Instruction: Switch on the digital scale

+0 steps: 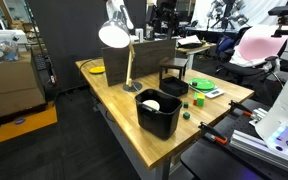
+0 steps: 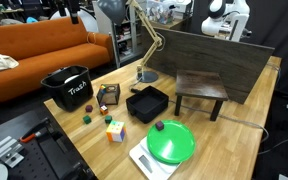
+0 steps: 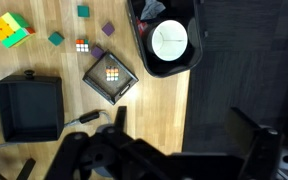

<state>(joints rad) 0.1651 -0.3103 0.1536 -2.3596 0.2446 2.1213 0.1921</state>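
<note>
Gripper (image 3: 179,135), wrist view: jaws spread wide, nothing between them, hanging above the wooden table (image 3: 159,105). Under it I note a black bin (image 3: 192,30) with a white disc (image 3: 169,40) inside. Further off are a black tray (image 3: 29,105) and a bright puzzle cube (image 3: 9,28). In an exterior view the digital scale (image 2: 142,160) lies at the table's near edge, well apart from the bin, with a green dish (image 2: 171,143) resting on it.

An orange sofa (image 2: 39,45) stands behind the wooden table (image 2: 239,125).
</note>
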